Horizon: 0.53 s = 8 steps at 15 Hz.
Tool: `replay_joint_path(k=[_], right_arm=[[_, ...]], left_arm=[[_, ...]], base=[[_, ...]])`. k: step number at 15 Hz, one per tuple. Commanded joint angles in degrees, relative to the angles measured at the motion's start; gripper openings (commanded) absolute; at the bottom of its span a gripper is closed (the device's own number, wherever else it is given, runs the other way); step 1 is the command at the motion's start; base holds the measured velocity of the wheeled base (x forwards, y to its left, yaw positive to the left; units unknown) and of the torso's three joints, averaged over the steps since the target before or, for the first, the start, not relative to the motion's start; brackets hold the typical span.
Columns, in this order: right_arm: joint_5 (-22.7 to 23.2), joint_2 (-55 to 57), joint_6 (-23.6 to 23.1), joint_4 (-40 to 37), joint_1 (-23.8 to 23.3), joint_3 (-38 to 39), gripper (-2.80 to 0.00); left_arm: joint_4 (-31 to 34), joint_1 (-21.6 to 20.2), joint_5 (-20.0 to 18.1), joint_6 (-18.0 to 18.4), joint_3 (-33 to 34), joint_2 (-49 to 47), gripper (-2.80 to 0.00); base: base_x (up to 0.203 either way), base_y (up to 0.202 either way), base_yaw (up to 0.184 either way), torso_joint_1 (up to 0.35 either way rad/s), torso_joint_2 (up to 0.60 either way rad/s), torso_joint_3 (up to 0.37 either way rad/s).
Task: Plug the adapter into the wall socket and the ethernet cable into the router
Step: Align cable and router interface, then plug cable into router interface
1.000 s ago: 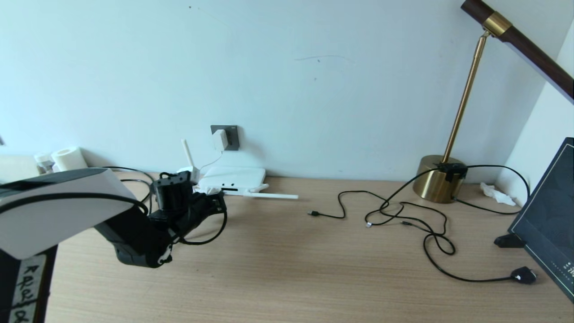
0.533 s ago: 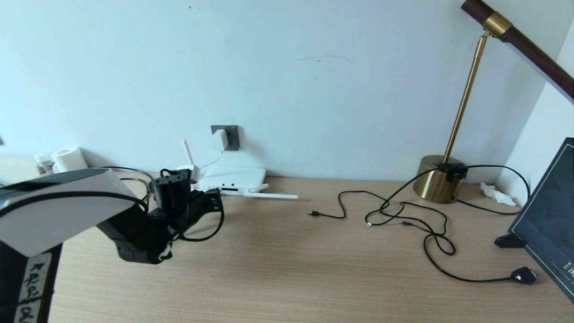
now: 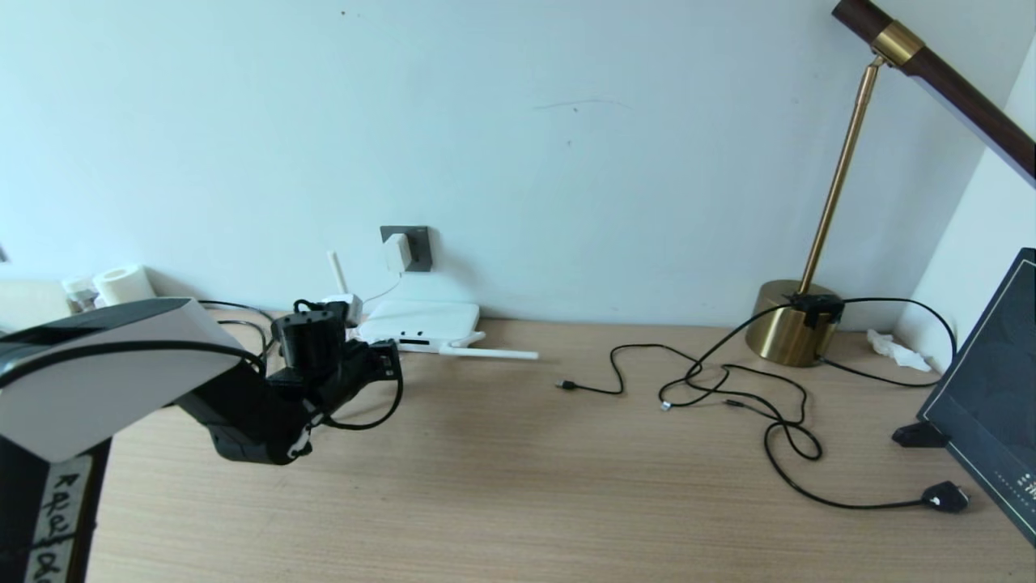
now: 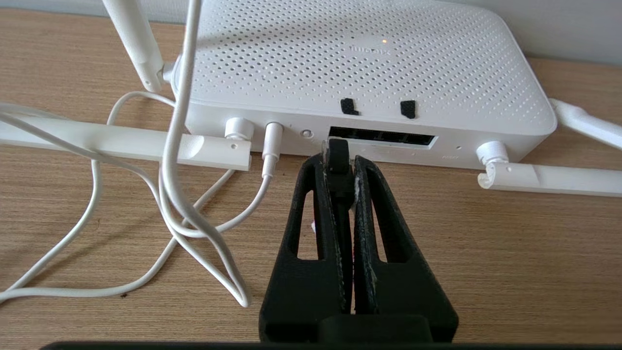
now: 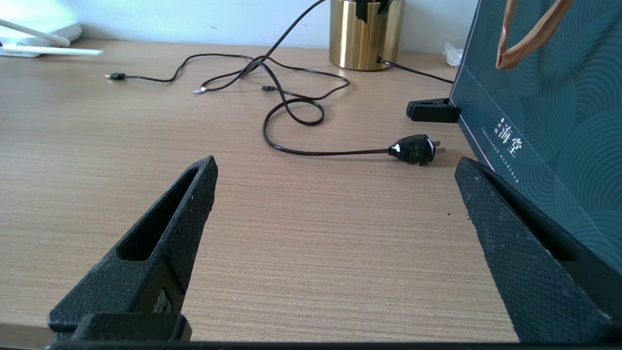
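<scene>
The ethernet cable is pinched near its tip in the left gripper, jaws clamped on it, the plug end right at the left end of the router's dark port row; whether it has entered a port is hard to tell. The router lies flat at the far left of the desk by the wall. Above it, the adapter sits in the wall socket. The right gripper hovers over the near right of the desk, jaws wide apart.
</scene>
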<state>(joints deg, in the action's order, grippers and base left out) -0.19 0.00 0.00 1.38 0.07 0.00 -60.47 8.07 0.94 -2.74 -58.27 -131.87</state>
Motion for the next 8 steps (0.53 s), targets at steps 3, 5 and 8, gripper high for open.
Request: replay_joint_path(k=[3,5,8], right_arm=[[0.0,0.0,0.1,0.0,0.0,0.7,0.00],[-0.1,0.0,0.2,0.0,0.0,0.7,0.00],[-0.1,0.0,0.2,0.0,0.0,0.7,0.00]], left_arm=[[0.1,-0.1,-0.1,0.6,-1.1,-0.1,-2.80],[0.1,-0.1,-0.4,0.6,-2.2,-0.1,-2.80],[0.2,-0.1,-0.3,0.6,-3.2,-0.6,-2.80]], base=[[0.000,0.000,0.000,0.000,0.00,0.000],[0.000,0.000,0.000,0.000,0.00,0.000],[0.000,0.000,0.000,0.000,0.00,0.000]])
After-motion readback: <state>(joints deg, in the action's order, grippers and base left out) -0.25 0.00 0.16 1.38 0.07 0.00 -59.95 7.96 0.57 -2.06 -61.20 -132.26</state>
